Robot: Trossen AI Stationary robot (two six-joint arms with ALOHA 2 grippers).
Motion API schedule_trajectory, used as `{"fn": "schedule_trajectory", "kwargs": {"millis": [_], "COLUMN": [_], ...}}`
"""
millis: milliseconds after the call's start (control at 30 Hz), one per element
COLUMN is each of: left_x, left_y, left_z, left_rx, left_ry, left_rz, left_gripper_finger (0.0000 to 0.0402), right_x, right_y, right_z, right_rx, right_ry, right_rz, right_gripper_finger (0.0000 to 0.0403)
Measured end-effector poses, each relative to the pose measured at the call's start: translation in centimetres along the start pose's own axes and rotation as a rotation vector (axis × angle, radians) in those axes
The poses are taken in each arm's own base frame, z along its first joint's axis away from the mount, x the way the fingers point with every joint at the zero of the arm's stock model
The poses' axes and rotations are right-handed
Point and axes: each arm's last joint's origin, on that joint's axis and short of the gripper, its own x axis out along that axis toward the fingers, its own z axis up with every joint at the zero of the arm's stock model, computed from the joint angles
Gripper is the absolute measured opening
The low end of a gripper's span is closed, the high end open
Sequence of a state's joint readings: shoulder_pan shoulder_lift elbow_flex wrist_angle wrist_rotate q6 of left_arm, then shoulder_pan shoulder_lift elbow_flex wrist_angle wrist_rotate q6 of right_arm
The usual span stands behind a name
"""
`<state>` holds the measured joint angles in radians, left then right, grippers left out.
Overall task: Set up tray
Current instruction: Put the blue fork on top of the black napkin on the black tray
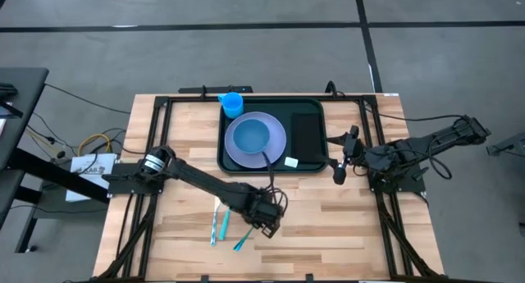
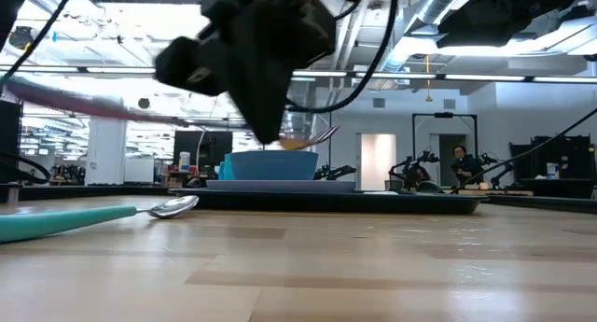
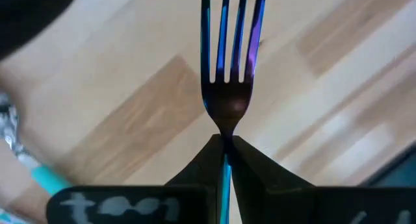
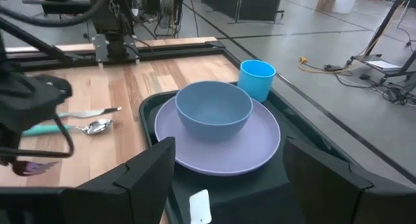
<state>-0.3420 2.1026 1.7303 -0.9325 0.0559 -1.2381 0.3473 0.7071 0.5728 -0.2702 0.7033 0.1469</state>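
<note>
The dark tray [image 1: 316, 164] lies at the table's far middle. On it are a lavender plate [image 4: 253, 152] with a blue bowl [image 4: 213, 110], a blue cup [image 4: 257, 78] and a flat black napkin [image 1: 308, 134]. My left gripper [image 3: 225, 141] hangs over the wood near the tray's front edge [image 1: 267, 217], shut on a purple-blue fork [image 3: 227, 62]. My right gripper [image 4: 227, 185] waits open beside the tray's right edge [image 1: 339, 164], holding nothing. My left gripper pinches the fork's neck [image 3: 226, 128], just below the tines, between its two fingertips. The fingers slant steeply down from above and lie across the fork. The tines stick out on one side of the fingertips, and the teal handle on the other. The fork [image 4: 31, 165] is lifted clear of the table.
A teal-handled spoon [image 2: 173, 207] and a knife [image 4: 91, 112] lie on the wood left of my left gripper [image 1: 217, 224]. Bare wood lies between the tray and the near edge. A black frame borders the table, and a person [image 2: 459, 159] sits far behind it.
</note>
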Motion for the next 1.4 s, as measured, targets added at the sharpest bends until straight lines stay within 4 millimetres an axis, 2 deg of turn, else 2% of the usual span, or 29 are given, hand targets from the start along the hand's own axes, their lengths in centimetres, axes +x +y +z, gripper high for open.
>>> {"fn": "schedule_trajectory", "kwargs": {"millis": [167,367,500,733,1033,1400], "left_x": [-2.2,-5.4,-7.2,-10.0,-12.2,-13.0], "left_y": [-0.1,0.2,0.4,-0.5,-1.1,-1.9], "left_z": [2.5,4.5,5.4,6.1,6.5,6.8], "left_rx": [0.036,0.105,0.147,0.209,0.233,0.256], "left_ry": [-0.076,-0.237,-0.38,-0.562,-0.674,-0.706], "left_rz": [-0.001,0.111,0.204,0.223,0.222,0.146], "left_gripper_finger": [0.0011,0.0011,0.0011,0.0011,0.0011,0.0011], "right_x": [-0.5,-0.8,-0.8,-0.1,1.5,4.0], "right_y": [-0.4,-0.3,-0.2,0.4,1.8,3.7], "right_z": [-0.1,-0.1,-0.1,-0.3,0.5,1.4], "right_rx": [0.0,0.005,0.026,0.065,0.08,0.057], "right_ry": [0.003,0.011,0.019,0.052,-0.018,-0.15], "right_rz": [0.007,0.109,0.144,0.154,0.156,0.043], "right_gripper_finger": [0.0275,0.0275,0.0275,0.0275,0.0275,0.0275]}}
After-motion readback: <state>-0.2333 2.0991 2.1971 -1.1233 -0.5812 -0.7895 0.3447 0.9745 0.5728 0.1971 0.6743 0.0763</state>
